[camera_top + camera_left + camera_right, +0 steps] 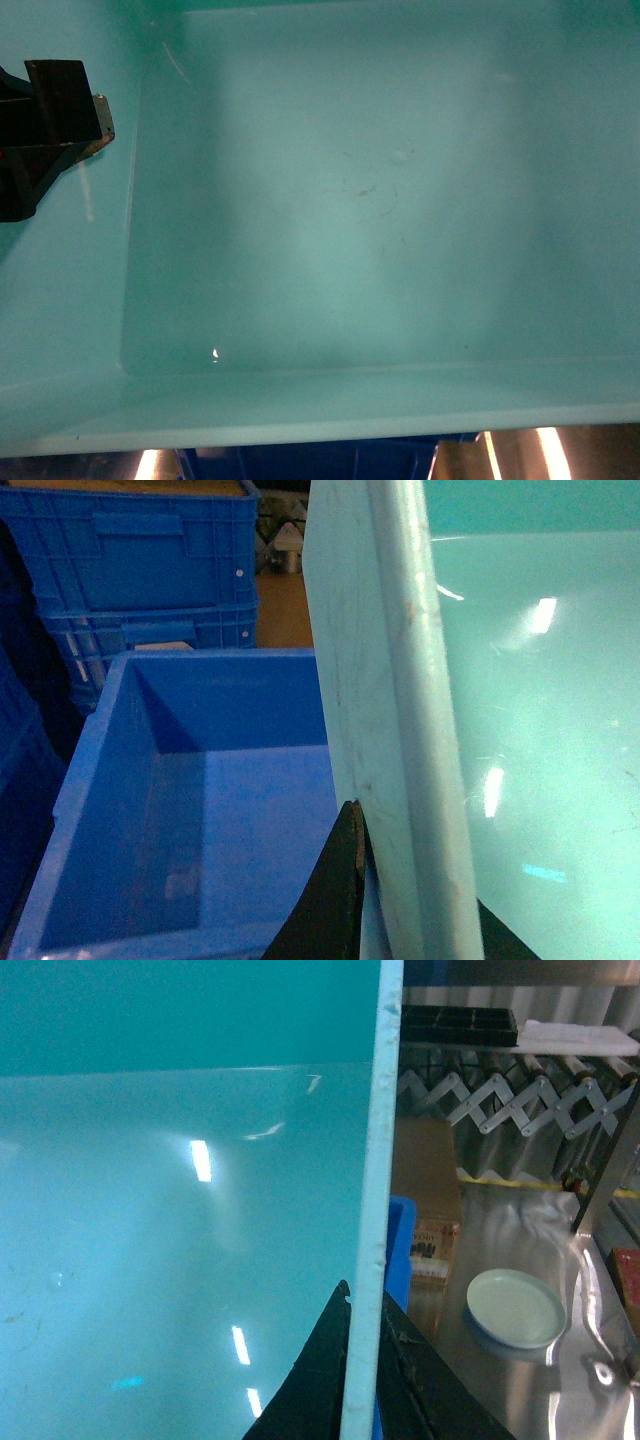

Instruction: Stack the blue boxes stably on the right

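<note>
One of the blue boxes, a light turquoise tub, fills the head view, seen from above into its smooth inside. My left gripper is shut on its left rim, with one black finger outside the wall. In the head view that gripper shows at the upper left, on the tub's side wall. My right gripper is shut on the tub's right wall, a dark finger on each face. The right gripper is out of the head view.
An open royal-blue crate sits left of the tub, with stacked ribbed blue crates behind it. Blue plastic shows under the tub's near edge. On the right, a steel table bears a pale plate; a cardboard box and roller conveyor lie beyond.
</note>
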